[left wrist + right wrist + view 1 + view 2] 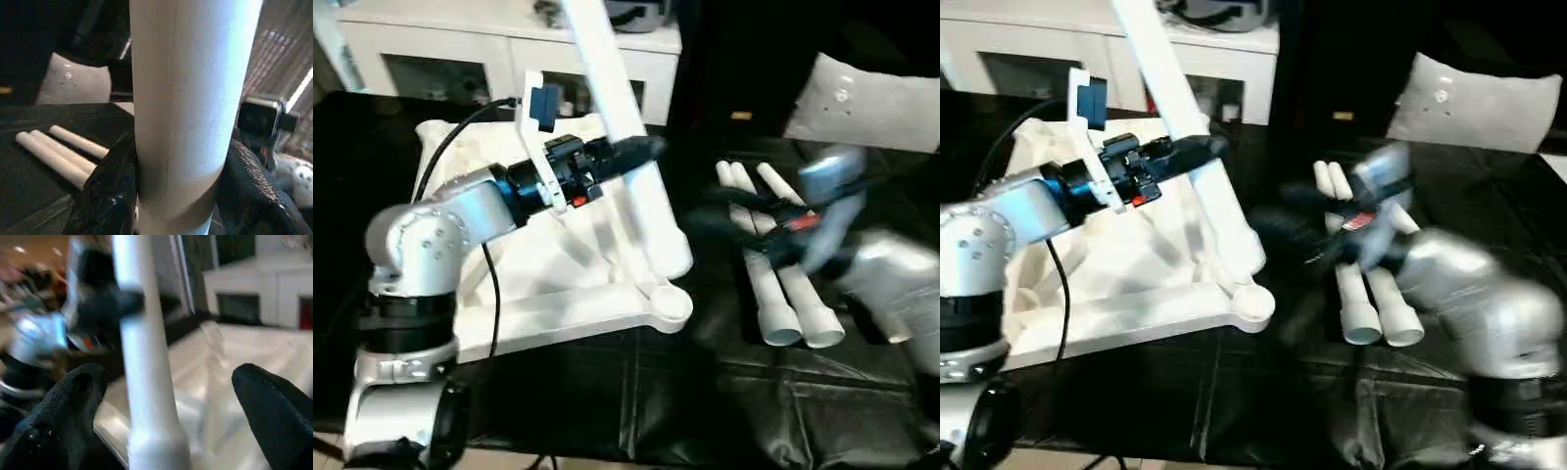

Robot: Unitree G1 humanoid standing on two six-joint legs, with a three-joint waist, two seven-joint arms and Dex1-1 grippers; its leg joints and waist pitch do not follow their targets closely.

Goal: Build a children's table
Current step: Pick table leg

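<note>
Nearest the camera, the black counter (705,411) carries the upturned white table top (558,284), its ribbed underside facing up and a round corner socket (668,305) at the near corner. Beside it, toward the robot's right, three loose white legs (783,284) lie side by side, two touching and the third a little apart. The right hand (166,416) (blurred in the head views) hangs over those legs with its black fingers (63,406) spread wide and nothing between them. Farther back, a fourth leg (612,98) is held tilted in the air above the table top's right edge. The left hand (178,191) is clamped around this leg partway up, one finger on each side. Behind everything stand a white cabinet (460,49) and a white-grey cushion (871,103).
</note>
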